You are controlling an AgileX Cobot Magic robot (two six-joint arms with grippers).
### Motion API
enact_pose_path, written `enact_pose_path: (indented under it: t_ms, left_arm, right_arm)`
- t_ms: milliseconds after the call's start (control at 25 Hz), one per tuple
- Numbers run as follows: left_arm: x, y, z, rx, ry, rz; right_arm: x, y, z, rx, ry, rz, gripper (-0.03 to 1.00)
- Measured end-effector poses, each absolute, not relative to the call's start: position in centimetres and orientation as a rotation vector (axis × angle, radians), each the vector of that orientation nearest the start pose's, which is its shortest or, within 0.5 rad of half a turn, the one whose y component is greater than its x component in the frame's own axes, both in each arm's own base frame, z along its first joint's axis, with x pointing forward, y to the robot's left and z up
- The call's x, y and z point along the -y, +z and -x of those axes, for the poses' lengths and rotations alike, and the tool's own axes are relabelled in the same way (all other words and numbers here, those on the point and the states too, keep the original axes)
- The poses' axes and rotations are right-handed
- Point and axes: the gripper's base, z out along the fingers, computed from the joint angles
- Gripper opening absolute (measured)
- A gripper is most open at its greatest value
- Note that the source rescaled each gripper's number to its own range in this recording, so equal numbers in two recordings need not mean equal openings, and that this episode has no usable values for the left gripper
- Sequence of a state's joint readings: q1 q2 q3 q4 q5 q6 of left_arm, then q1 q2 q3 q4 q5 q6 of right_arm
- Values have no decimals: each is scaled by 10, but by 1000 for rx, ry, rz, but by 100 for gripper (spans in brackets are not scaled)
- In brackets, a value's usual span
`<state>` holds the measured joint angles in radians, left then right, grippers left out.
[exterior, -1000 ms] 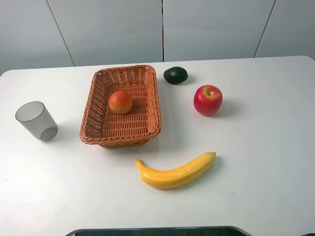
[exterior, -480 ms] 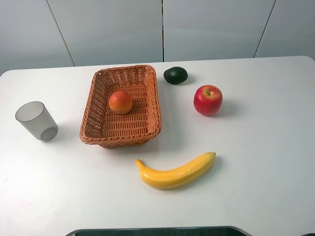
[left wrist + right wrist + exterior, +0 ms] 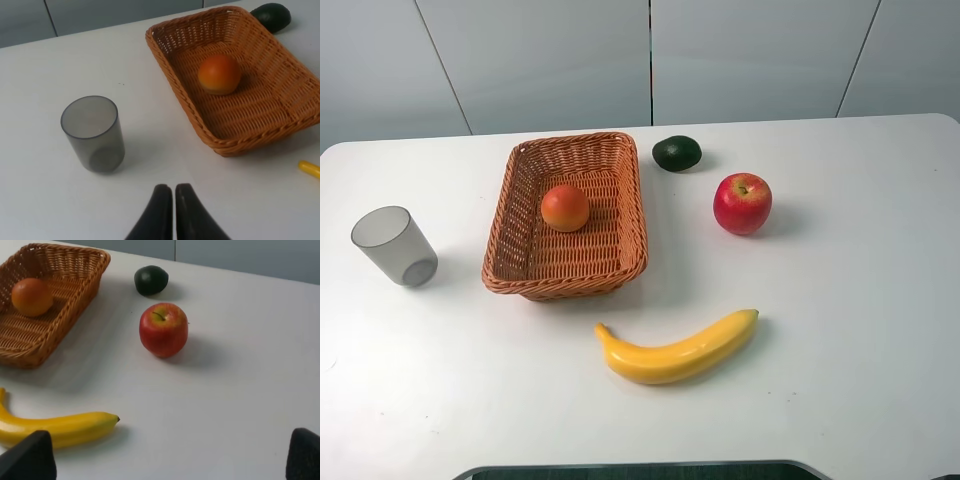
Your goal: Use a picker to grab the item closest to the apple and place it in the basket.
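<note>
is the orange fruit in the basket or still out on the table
In. The fruit rests on the basket floor, wicker walls all around it.

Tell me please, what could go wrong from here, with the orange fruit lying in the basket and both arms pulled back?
1. The orange fruit already lies in the basket. A new "closest to the apple" check might pick the avocado, now the nearest thing to the apple, and wrongly add it.
2. The round apple stands free on the table; an arm sweeping past may roll it.
3. The left gripper, shut, points near the cup and might tip it.
</note>
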<state>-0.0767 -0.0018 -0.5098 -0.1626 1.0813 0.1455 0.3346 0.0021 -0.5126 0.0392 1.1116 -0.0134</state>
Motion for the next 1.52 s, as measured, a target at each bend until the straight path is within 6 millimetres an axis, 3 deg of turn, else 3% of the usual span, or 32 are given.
enact_pose_path:
  t_ms: [440,880,1520]
  left_arm:
    - [12,279,9,-2032,-152,-237]
    - [12,279,9,-2032,-152,-237]
    - [12,279,9,-2032,-152,-237]
  right_arm:
    - [2,278,8,-2058,216,298,100]
    - [-1,278,8,-2071,39,-8,100]
    - [-1,278,8,-2071,32,-24,100]
